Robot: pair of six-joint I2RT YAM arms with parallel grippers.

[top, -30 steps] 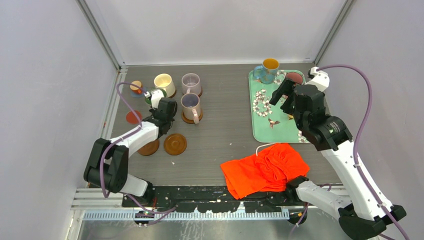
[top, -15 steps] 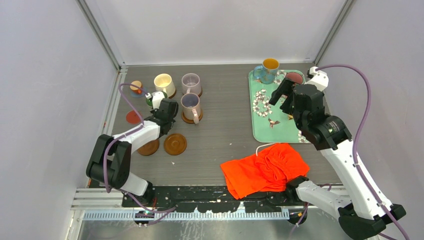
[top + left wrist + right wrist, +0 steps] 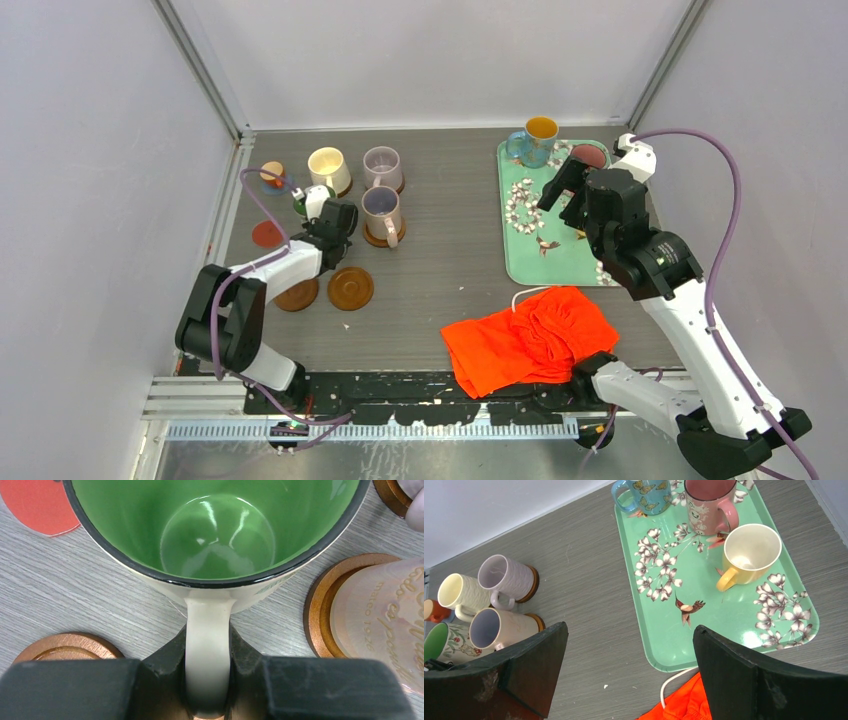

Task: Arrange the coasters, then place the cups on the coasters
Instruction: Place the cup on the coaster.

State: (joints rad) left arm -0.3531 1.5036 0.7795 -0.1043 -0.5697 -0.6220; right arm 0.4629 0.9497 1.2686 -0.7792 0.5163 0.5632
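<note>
Several cups (image 3: pixel 383 165), upper left, seem set on coasters (image 3: pixel 320 610). The green cup (image 3: pixel 215 530) is pinched by its handle in the left hand (image 3: pixel 207 650); the right hand (image 3: pixel 629 672) is spread, empty. More are left on the tray (image 3: pixel 704 625).

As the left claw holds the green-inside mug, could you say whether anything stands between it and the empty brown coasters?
Nothing visible does. Only the left claw, gripping the green-inside mug by its handle, lies between it and the empty brown coasters. The nearer lilac mug stands beside, not across, that route.

Left fingers (image 3: pixel 161 672) pinched, right fingers (image 3: pixel 756 680) wide.
</note>
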